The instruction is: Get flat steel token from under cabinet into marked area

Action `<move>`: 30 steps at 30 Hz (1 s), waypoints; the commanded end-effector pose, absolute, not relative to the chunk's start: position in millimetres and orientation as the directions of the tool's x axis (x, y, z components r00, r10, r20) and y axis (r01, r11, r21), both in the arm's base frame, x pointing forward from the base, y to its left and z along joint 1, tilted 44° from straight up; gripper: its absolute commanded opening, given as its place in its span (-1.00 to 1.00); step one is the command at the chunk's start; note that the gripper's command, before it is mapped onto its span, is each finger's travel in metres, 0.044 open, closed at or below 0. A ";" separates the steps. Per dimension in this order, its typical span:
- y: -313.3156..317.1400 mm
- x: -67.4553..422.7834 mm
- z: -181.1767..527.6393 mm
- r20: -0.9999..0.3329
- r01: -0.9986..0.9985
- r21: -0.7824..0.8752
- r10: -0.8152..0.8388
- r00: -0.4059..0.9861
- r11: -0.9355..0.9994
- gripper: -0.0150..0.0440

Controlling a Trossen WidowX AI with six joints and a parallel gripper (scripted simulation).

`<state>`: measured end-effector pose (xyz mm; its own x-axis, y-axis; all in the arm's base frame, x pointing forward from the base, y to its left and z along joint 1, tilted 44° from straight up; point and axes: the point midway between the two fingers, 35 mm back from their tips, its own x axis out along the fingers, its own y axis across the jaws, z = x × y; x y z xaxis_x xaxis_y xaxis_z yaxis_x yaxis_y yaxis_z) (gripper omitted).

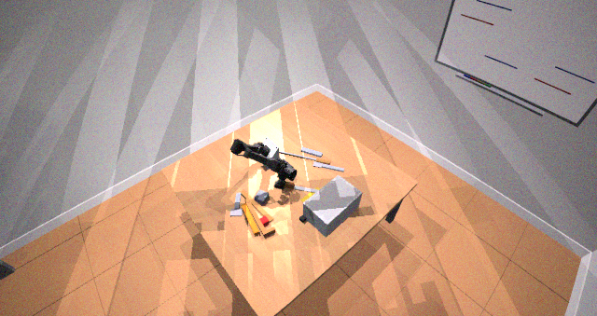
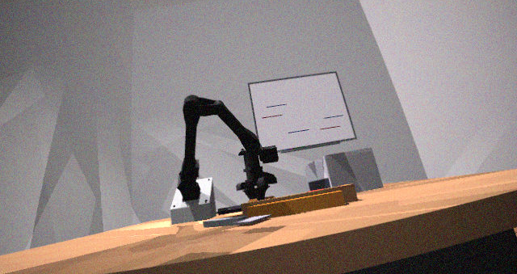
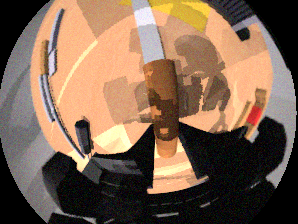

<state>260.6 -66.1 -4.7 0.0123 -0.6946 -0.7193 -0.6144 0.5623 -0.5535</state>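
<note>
Apparently a whiteboard (image 1: 522, 41) (image 2: 300, 100), wall-mounted.

The top view looks steeply down from high and far on the wooden table (image 1: 284, 269); the exterior view looks across it from low beside its edge. Both share the grey box-shaped cabinet (image 1: 332, 204) (image 2: 355, 169). The wrist view faces the tabletop closely from above the black gripper (image 3: 166, 135).

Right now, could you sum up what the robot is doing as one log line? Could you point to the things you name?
fingers (image 1: 280, 185): shut on brown handle (image 3: 162, 92) | pale blade (image 1: 305, 189) (image 3: 149, 35): pointing toward cabinet (image 1: 333, 204) | token: not visible
</note>
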 end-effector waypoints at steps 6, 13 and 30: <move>-74.2 259.7 4.6 -0.717 -0.611 -0.559 -0.697 0.016 0.561 -0.49; -80.3 259.2 10.5 -0.717 -0.611 -0.559 -0.697 0.016 0.561 -0.49; -95.5 257.8 25.3 -0.716 -0.611 -0.560 -0.698 0.016 0.560 -0.49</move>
<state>258.2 -92.4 20.7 0.0116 -0.6953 -0.7186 -0.6157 0.5613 -0.5530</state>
